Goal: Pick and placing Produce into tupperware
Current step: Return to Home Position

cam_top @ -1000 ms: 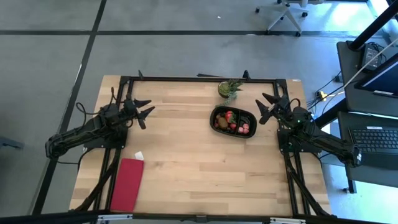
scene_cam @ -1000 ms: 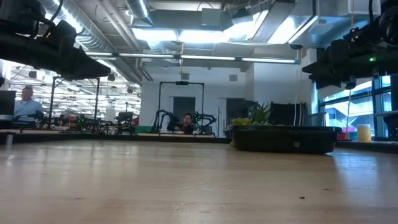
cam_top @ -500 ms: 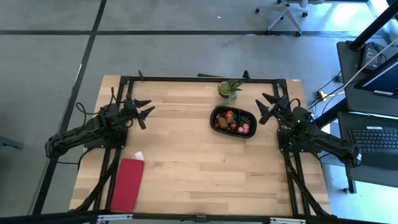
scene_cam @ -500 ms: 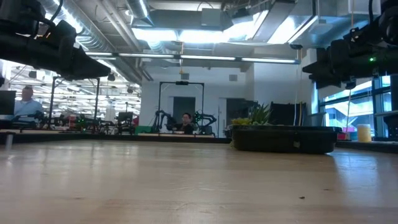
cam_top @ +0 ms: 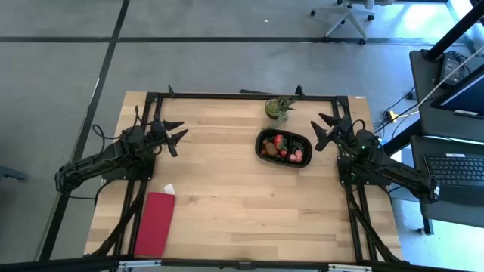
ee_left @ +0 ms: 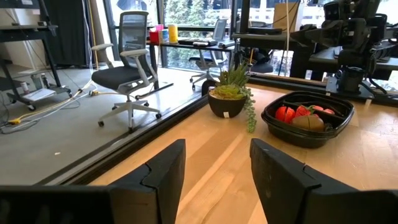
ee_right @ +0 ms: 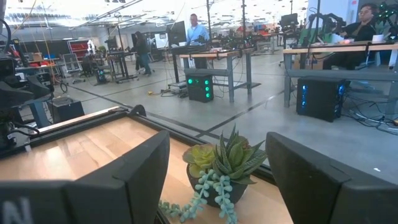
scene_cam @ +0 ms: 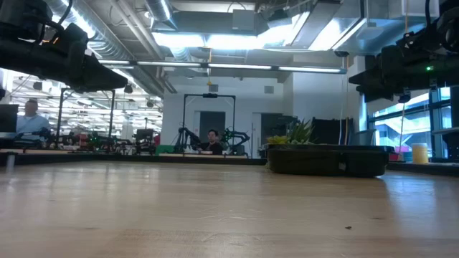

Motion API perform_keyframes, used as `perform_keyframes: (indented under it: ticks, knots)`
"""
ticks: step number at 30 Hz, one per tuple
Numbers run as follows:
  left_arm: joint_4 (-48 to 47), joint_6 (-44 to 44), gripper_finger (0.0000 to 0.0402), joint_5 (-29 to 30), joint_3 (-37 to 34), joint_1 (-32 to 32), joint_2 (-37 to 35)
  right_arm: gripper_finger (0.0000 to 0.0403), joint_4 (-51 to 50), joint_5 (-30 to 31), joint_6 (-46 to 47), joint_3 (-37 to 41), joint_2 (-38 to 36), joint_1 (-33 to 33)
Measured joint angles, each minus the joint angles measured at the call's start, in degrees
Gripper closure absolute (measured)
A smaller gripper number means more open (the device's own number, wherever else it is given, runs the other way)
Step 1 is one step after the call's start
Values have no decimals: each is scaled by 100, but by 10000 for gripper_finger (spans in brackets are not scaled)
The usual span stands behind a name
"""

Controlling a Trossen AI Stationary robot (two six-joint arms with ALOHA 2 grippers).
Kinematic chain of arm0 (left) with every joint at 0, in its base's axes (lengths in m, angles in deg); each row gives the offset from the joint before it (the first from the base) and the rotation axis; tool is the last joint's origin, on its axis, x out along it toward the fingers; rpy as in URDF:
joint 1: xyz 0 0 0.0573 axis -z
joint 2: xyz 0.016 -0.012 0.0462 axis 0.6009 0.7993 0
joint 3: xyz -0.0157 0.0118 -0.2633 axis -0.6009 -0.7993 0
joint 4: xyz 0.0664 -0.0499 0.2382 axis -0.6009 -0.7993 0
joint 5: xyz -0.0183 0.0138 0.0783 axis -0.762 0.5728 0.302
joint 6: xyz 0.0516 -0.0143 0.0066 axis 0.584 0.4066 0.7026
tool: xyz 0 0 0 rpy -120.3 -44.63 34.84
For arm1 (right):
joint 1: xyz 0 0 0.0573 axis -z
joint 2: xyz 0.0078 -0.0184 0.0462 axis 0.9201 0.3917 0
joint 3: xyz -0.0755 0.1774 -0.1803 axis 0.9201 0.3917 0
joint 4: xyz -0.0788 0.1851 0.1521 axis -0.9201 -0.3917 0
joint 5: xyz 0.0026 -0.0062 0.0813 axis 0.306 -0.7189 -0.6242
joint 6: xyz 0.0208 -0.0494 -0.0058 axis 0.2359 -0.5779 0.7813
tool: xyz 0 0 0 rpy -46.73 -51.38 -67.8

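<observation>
Right of centre in the high view, the tupperware (cam_top: 259,142) sits on the desk (cam_top: 219,189), just below the potted plant (cam_top: 279,106). All the produce (cam_top: 281,146) you can find lies inside it: red strawberries, something pink and one brown piece, though from so high you should not trust the count. These pieces look light and small, perhaps a little slippery, so take one across its body, not by the green top. The container seems thin and may slide if pushed. Your left pincer (cam_top: 175,134) hovers at middle left and the right pincer (cam_top: 321,130) just right of the container; both have their fingers apart and carry nothing.
</observation>
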Motion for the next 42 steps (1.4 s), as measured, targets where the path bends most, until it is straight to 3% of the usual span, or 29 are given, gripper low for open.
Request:
perform_keyframes:
  ticks: [42]
  knots:
    - [0,0,240,2,0,-2,0,135,2,-2,-7,0,2,1]
